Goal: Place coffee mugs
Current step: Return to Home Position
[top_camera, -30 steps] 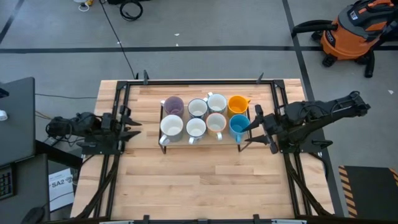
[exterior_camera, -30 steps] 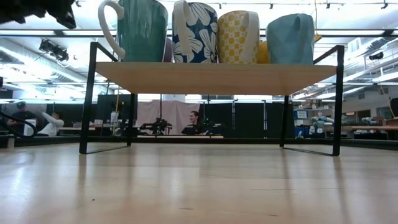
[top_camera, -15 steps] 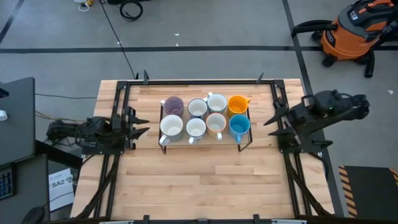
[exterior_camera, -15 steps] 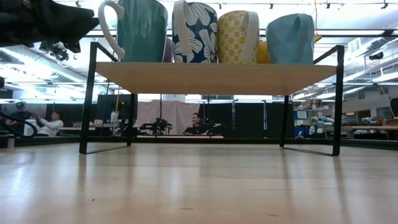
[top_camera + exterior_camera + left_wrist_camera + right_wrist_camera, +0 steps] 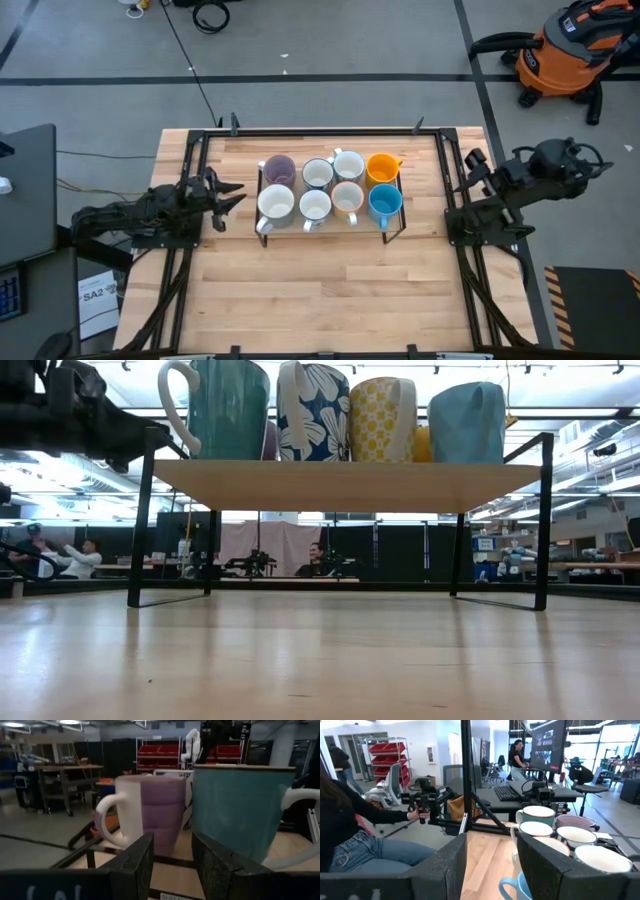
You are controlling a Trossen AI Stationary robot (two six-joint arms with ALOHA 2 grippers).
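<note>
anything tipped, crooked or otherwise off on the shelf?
Nothing stands out. All eight mugs stand upright in two rows of four on the shelf, none tipped or hanging over an edge. The left gripper is open just off the shelf's left end; the right gripper is open, farther off to the right.

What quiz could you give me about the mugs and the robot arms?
1. How many handled ceramic coffee mugs stand on the black-framed wooden shelf? A six, B eight, C ten.
2. True or false: the left gripper, at the shelf's end with the pale purple ceramic mug, has open fingers holding nothing.
3. Fill the gap: at the shelf's end nearest the right gripper stand the bright blue ceramic mug and an ____ one.
Key: 1 B. 2 true. 3 orange-yellow.
</note>
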